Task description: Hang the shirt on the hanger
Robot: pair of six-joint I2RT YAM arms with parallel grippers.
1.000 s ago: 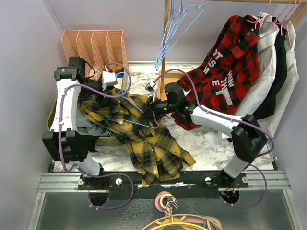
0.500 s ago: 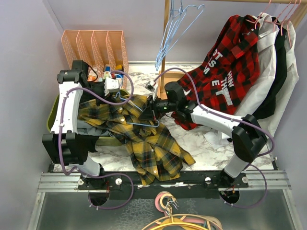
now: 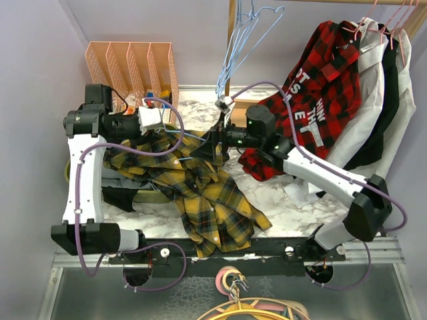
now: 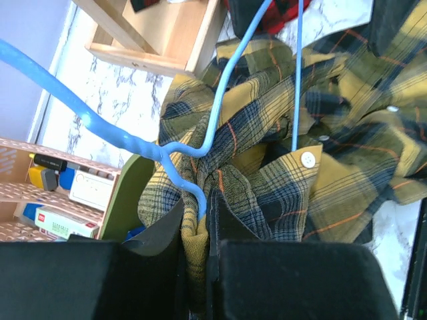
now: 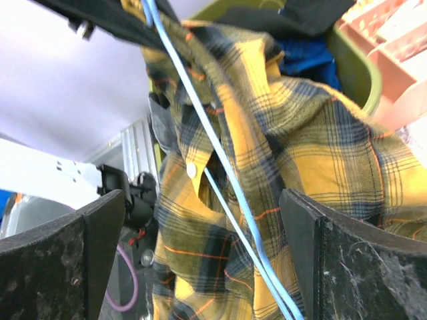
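The mustard and dark plaid shirt (image 3: 213, 200) hangs bunched from my raised left gripper (image 3: 165, 129) and trails onto the marble table. That gripper (image 4: 200, 223) is shut on a fold of the shirt (image 4: 333, 147) together with the light-blue wire hanger (image 4: 133, 143) near its neck. The hanger (image 3: 189, 136) runs across the cloth toward my right gripper (image 3: 207, 147). In the right wrist view the right gripper (image 5: 203, 200) stands open. The hanger's wire (image 5: 200, 127) passes between its fingers untouched, with the shirt (image 5: 320, 147) behind.
An orange mesh file rack (image 3: 133, 60) stands at the back left, with an olive bin (image 4: 127, 193) under the shirt. Spare blue hangers (image 3: 243, 33) hang from a wooden stand (image 4: 160, 40). A red-and-black plaid shirt (image 3: 313, 87) and pale garments (image 3: 387, 100) hang at the right.
My left gripper shut on the shirt and hanger and lifted them. My right gripper opened, let go and moved upward.
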